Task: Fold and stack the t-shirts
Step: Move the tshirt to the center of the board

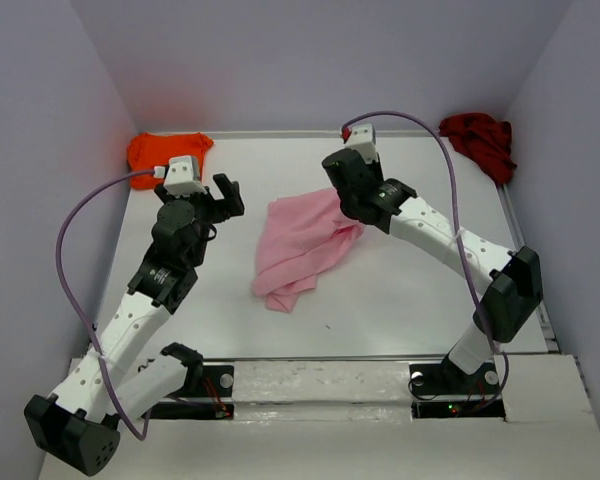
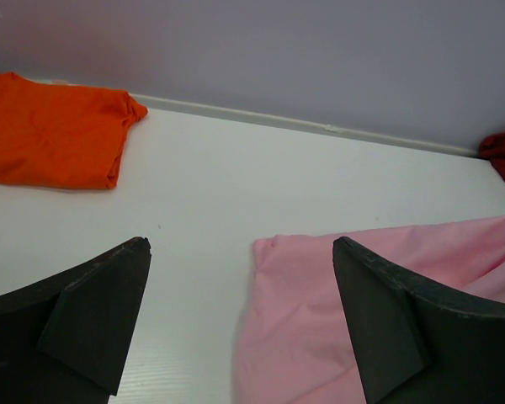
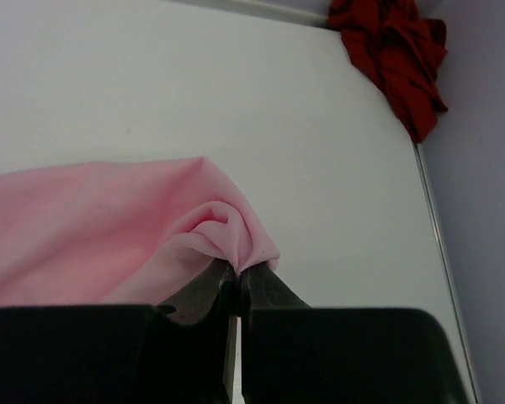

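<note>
The light pink t-shirt [image 1: 300, 245] lies loosely spread in the middle of the table. My right gripper [image 3: 237, 271] is shut on a bunched edge of the pink t-shirt [image 3: 109, 227] at its far right side. My left gripper [image 2: 240, 269] is open just left of the pink t-shirt [image 2: 320, 311], holding nothing. The bright orange t-shirt [image 1: 165, 152] lies folded in the far left corner, and it is also in the left wrist view as the orange t-shirt [image 2: 50, 130]. The dark red t-shirt [image 1: 480, 140] is crumpled in the far right corner, also seen as the red t-shirt [image 3: 391, 55].
Lilac walls [image 1: 310, 60] close the table on three sides. A raised edge strip [image 1: 525, 270] runs along the right side of the white table [image 1: 400, 300]. A purple cable [image 1: 75, 230] loops off the left arm.
</note>
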